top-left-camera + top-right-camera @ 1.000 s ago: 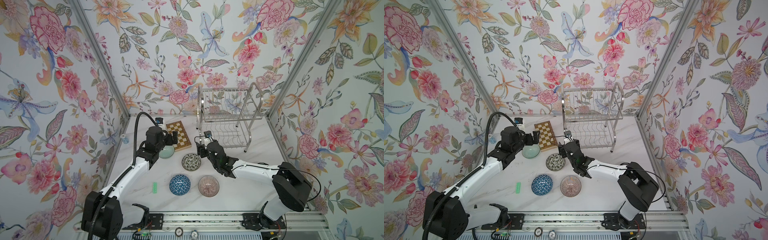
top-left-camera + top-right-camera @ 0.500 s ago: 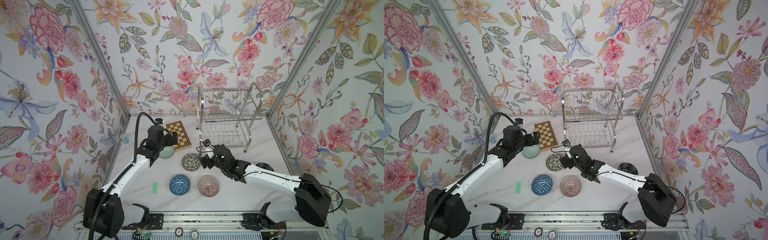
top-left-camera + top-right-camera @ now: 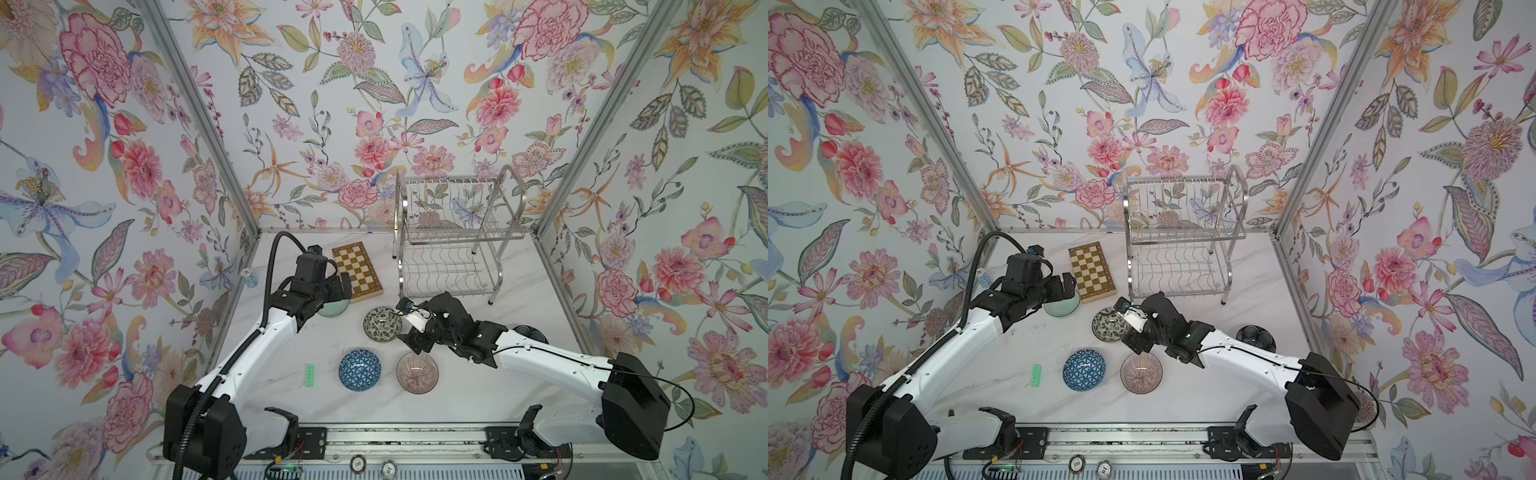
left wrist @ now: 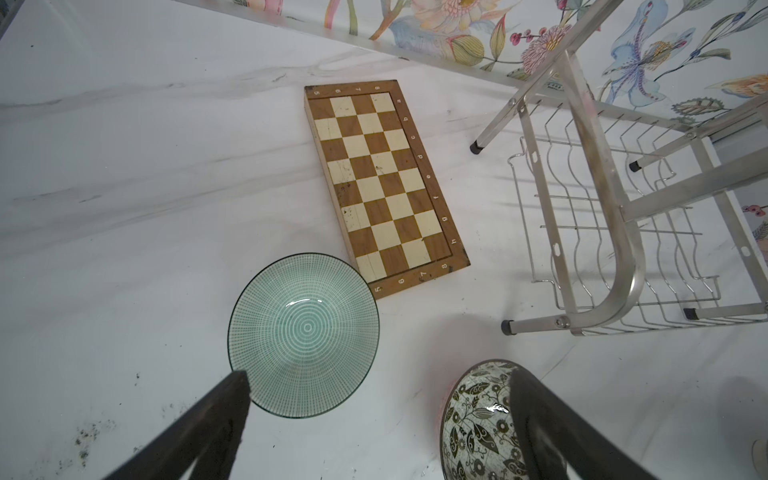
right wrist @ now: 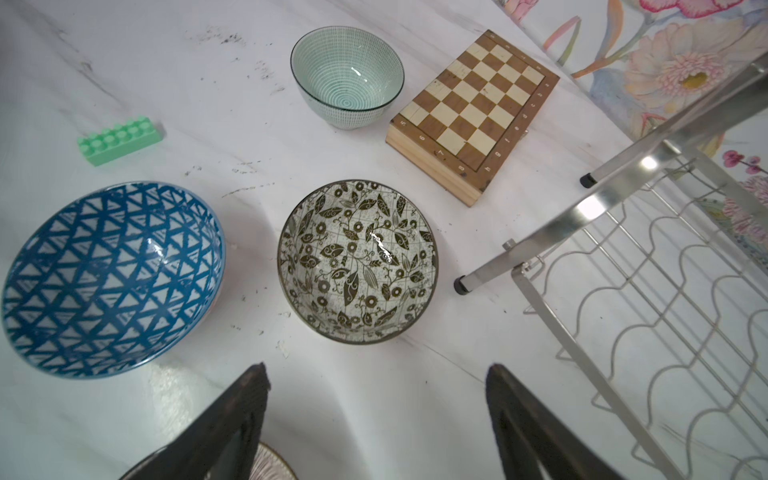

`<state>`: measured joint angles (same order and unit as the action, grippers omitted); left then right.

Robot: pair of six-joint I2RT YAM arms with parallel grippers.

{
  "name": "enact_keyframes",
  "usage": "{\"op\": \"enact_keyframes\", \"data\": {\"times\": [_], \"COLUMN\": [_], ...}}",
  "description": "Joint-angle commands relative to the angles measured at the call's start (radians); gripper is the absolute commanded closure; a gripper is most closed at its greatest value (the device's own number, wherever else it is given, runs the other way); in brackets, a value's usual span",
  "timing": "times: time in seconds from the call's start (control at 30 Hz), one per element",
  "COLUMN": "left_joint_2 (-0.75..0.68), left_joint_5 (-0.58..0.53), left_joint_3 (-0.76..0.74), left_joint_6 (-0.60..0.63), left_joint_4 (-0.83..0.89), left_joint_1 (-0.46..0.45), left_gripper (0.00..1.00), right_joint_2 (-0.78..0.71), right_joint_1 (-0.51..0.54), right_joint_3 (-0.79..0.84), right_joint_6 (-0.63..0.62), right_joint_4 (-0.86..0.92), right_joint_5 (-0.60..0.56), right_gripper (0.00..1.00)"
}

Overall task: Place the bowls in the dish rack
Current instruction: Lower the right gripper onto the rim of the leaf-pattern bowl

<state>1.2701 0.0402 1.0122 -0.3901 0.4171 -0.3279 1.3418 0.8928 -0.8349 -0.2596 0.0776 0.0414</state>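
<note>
Four bowls stand upright on the white table. The mint green bowl lies partly under my left gripper, which hangs open above its rim with nothing held. The black-and-white floral bowl sits in the middle. My right gripper is open and empty just beside its right edge. The blue triangle bowl and pinkish lined bowl stand nearer the front. The steel dish rack stands at the back right, both tiers bare.
A brown-and-white chessboard lies flat between the mint bowl and the rack's legs. A small green brick lies left of the blue bowl. A dark round object sits behind my right arm. Walls close three sides.
My right gripper has drawn back from the floral bowl's far side to its near right edge, and that arm has swung out to the right. The left gripper has moved a little down and toward the front, and tilted.
</note>
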Motion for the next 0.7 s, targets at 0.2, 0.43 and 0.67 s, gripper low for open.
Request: {"op": "enact_keyframes", "data": {"times": [0.2, 0.43, 0.67], "left_joint_2": [-0.015, 0.016, 0.041], "left_joint_5": [0.021, 0.04, 0.026], "left_joint_3": [-0.024, -0.03, -0.049], "left_joint_6": [0.023, 0.037, 0.043], "left_joint_4": [0.033, 0.02, 0.007], "left_joint_1": [-0.003, -0.003, -0.002], "left_gripper": [0.01, 0.01, 0.01], "right_joint_2": [-0.103, -0.145, -0.111], "right_joint_1": [0.095, 0.17, 0.179], "right_joint_3": [-0.02, -0.011, -0.018], "right_joint_6": [-0.056, -0.008, -0.046], "right_joint_4": [0.272, 0.349, 0.336], "right_joint_5": [-0.021, -0.06, -0.087], "right_gripper": [0.18, 0.19, 0.19]}}
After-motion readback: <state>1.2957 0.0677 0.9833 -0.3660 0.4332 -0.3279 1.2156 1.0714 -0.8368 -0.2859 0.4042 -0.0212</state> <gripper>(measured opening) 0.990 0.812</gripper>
